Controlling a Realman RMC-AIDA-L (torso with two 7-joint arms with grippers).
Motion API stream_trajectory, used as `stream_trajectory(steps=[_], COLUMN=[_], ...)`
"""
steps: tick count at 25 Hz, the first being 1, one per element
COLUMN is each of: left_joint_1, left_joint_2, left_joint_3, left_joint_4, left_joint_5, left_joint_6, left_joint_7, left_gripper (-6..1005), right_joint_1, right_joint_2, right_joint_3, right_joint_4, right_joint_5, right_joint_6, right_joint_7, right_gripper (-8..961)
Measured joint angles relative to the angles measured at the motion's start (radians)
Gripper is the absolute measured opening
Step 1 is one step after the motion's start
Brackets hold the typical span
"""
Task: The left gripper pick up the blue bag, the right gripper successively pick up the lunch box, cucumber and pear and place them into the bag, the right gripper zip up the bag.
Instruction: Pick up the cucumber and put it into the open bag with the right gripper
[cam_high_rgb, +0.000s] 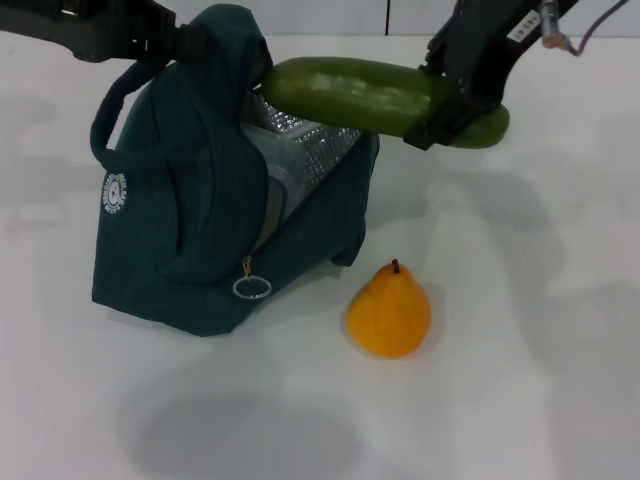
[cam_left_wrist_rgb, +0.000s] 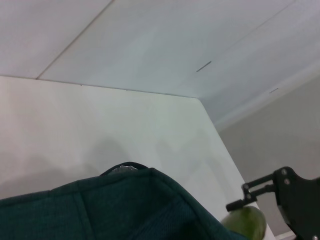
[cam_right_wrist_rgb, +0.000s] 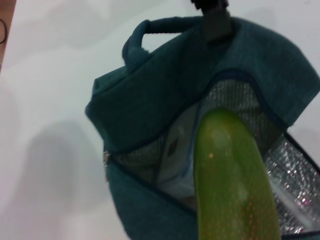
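Observation:
The blue bag (cam_high_rgb: 190, 215) stands open on the white table, its top held up by my left gripper (cam_high_rgb: 190, 40), which is shut on the fabric near a handle. Inside it, against the silver lining, the clear lunch box (cam_high_rgb: 285, 175) shows. My right gripper (cam_high_rgb: 450, 105) is shut on the cucumber (cam_high_rgb: 370, 95) and holds it level over the bag's opening, its free end above the mouth. From the right wrist, the cucumber (cam_right_wrist_rgb: 232, 180) points into the bag (cam_right_wrist_rgb: 165, 100) over the lunch box (cam_right_wrist_rgb: 175, 165). The pear (cam_high_rgb: 390, 310) sits on the table right of the bag.
The ring zipper pull (cam_high_rgb: 252, 287) hangs at the bag's front lower corner. White table (cam_high_rgb: 530, 300) stretches to the right and front of the pear. The left wrist view shows the bag's edge (cam_left_wrist_rgb: 125, 200) and the table's far edge.

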Motion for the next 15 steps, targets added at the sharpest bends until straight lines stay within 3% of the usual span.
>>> stream_trajectory(steps=[15], left_joint_1=[0.008], left_joint_2=[-0.009], left_joint_3=[0.003], left_joint_4=[-0.004], left_joint_5=[0.000], left_joint_6=[0.000], left_joint_7=[0.019], left_gripper=[44], right_joint_1=[0.004], right_joint_2=[0.008], right_joint_3=[-0.093], right_joint_4=[0.119], right_joint_5=[0.084], right_joint_6=[0.208], right_joint_7=[-0.022], right_gripper=[601])
